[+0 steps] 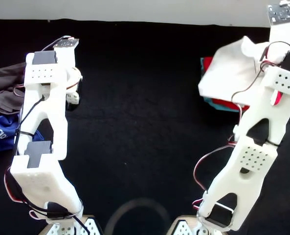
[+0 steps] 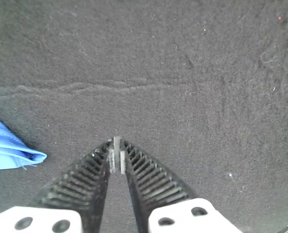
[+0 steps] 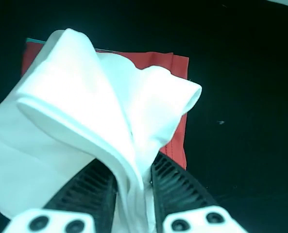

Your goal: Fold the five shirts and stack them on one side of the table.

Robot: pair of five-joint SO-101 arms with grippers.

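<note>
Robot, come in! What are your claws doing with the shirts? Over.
Right gripper shut on white shirt, above folded red shirt. Left gripper shut, empty, over bare table. Blue shirt, dark shirt crumpled at table edge.

Light fell evenly on my black felt surface (image 1: 145, 98), which stayed dark and swallowed nearly every shadow. The white cotton shirt (image 3: 76, 97) glared so strongly that its folds partly washed out. Beneath my left tool (image 2: 116, 145) the felt looked paler grey, its loose fibres and one low wrinkle softly lit.
</note>
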